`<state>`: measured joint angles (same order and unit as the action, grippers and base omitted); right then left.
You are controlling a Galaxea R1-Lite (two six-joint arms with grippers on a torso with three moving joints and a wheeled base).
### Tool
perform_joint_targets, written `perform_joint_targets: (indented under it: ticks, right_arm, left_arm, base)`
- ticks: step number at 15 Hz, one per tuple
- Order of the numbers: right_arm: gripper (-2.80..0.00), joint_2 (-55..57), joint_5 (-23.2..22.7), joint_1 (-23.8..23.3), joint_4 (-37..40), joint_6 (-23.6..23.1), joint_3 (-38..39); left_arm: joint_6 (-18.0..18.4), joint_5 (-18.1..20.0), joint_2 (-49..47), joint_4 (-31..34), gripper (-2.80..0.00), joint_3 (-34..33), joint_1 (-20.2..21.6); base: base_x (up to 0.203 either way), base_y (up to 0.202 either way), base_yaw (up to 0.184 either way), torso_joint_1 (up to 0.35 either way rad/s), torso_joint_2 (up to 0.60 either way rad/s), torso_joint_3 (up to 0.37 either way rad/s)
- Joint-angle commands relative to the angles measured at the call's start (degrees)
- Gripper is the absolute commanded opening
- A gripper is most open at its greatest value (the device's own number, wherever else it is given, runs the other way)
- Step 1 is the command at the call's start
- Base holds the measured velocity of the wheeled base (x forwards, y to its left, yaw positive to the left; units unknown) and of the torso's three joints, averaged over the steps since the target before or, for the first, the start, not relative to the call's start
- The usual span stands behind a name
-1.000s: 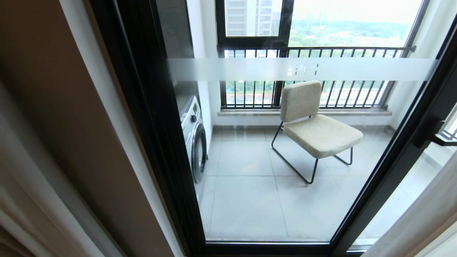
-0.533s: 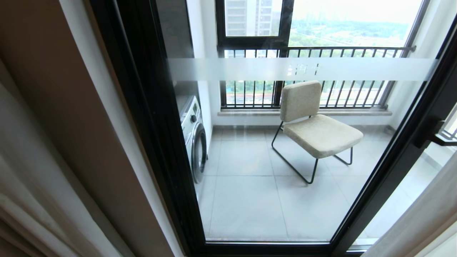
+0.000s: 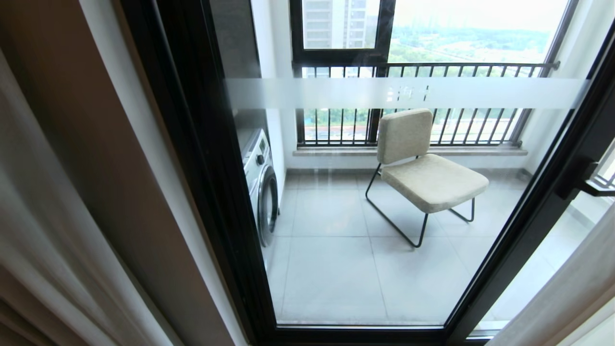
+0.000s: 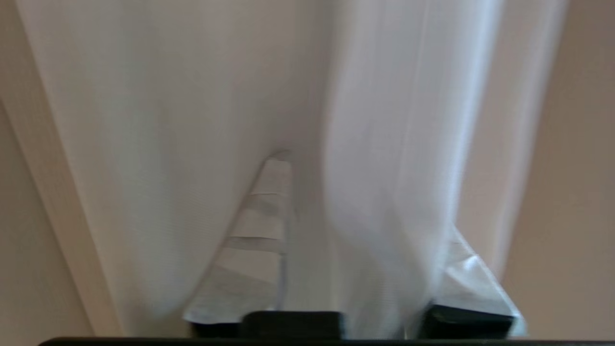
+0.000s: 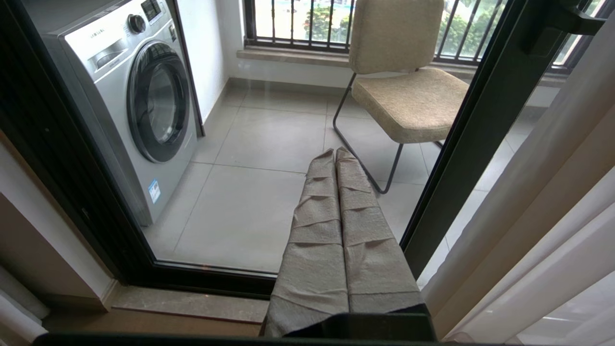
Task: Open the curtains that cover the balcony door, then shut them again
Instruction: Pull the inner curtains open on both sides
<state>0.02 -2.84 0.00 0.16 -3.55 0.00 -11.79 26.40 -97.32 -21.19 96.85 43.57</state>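
The left gripper (image 4: 370,235) stands with its taped fingers (image 4: 262,230) parted, a fold of the white sheer curtains (image 4: 375,144) draped loosely between them (whether it is pinched, I cannot tell). The right gripper (image 5: 336,158) is fully closed on nothing, pointing at the balcony door (image 3: 226,202). Curtains hang at both edges, leaving the glass uncovered; behind it stand a chair (image 3: 423,168) and a washing machine (image 3: 259,182).

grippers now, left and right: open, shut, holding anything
left gripper: open, sheer curtains draped between its fingers, not clamped.
right gripper: shut, holding nothing.
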Motion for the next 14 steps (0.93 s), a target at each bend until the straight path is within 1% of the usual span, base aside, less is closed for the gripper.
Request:
perform_joint_targets:
  ticks: [1,5,7,10,14]
  right_arm:
    - [-2.8,-0.02,-0.06,0.0,0.01,-0.06,0.0]
    - [-2.8,-0.02,-0.06,0.0,0.01,-0.06,0.0]
    - [-2.8,-0.02,-0.06,0.0,0.01,-0.06,0.0]
    - [-2.8,-0.02,-0.06,0.0,0.01,-0.06,0.0]
    - [-2.8,-0.02,-0.06,0.0,0.01,-0.06,0.0]
  left_arm:
    - [-0.08,0.14,0.64,-0.08,0.0,-0.17,-0.06]
    - [-0.21,-0.52,4.1,0.41,0.0,-0.9,0.01]
    - [-0.25,-0.56,7.54,1.05,0.0,-2.97,-0.01]
    - [-0.18,-0.5,15.58,1.78,0.0,-10.67,-0.25]
    - [-0.17,-0.52,28.28,1.91,0.0,-24.85,-0.69]
  base:
    - [0.0,0.0,0.0,0.0,0.0,0.0]
    - [0.0,0.0,0.0,0.0,0.0,0.0]
    - [0.0,0.0,0.0,0.0,0.0,0.0]
    - [0.0,0.0,0.0,0.0,0.0,0.0]
    - [0.0,0.0,0.0,0.0,0.0,0.0]
